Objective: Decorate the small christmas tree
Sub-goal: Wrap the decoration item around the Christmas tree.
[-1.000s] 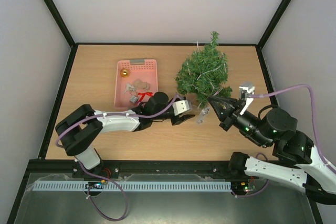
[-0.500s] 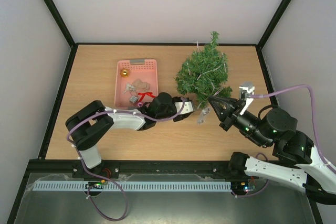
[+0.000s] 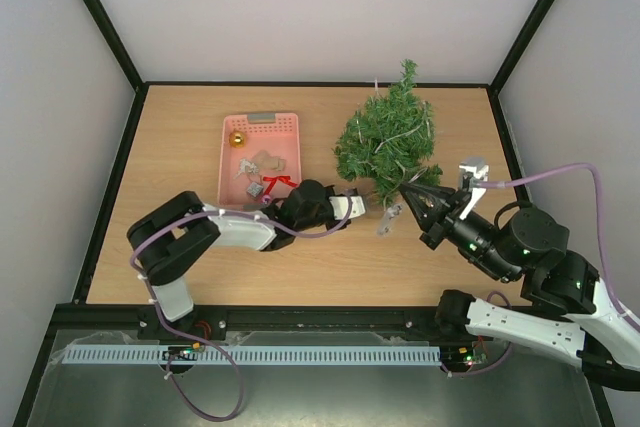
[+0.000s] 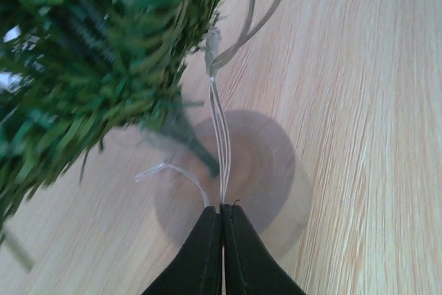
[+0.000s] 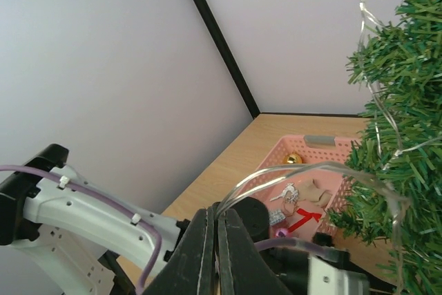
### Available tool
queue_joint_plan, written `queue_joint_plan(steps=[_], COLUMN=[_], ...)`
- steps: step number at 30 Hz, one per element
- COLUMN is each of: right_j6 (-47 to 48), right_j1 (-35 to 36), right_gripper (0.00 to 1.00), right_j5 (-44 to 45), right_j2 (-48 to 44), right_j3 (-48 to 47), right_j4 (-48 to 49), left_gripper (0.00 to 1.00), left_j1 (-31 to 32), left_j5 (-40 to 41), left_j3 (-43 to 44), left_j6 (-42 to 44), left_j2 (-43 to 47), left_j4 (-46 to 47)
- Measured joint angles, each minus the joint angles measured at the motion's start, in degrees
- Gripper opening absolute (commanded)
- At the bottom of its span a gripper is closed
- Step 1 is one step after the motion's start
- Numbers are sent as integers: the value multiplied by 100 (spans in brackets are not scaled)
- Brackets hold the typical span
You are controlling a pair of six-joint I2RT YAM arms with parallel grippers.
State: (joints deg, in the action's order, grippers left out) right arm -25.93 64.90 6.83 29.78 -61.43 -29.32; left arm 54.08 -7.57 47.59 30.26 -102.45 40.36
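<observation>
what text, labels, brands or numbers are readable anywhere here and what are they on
None can be read in any view.
The grey tab on the pink basket is too small to show any print.
The small christmas tree and the table show no lettering.

- The table (image 3: 180, 147) is showing pale wood grain, smooth, with a soft satin finish.
- The small christmas tree (image 3: 388, 137) is wearing thin, flat plastic-looking needles, dark green, bristly and faintly shiny.
- Its round base (image 4: 269, 164) is looking like pale, smooth, matt wood.
- The light string (image 4: 221, 115) is gleaming as clear, glossy wire.
- The basket (image 3: 226, 162) is showing pink perforated plastic, fairly matt.
- A gold ball (image 3: 238, 139) inside it is shining glossily.
- The left gripper (image 4: 222, 206) is presenting smooth, matt black fingers.
- The left arm's shell (image 3: 235, 232) is looking like white, slightly glossy plastic.
</observation>
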Motion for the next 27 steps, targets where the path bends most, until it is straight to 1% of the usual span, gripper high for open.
queue_joint_plan(steps=[6,12,21,27], right_j6=[28,214,365,431], right_j1=[0,0,0,0], right_gripper=[2,2,2,2], right_j5=[79,-90,-127,-131], right_j2=[-291,-297,-356,-369], right_j3=[323,647,769,804], right_j4=[55,203,302,304], left_gripper=[3,3,2,2], left_j1=[-273,-761,-1244,-1403], left_j5=[581,909,896,632], left_j3=[-791,-953,-1054,-1001], left_j6=[136,323,798,1084], left_j2=[780,1397,1696,1746], left_j4=[50,151,553,820])
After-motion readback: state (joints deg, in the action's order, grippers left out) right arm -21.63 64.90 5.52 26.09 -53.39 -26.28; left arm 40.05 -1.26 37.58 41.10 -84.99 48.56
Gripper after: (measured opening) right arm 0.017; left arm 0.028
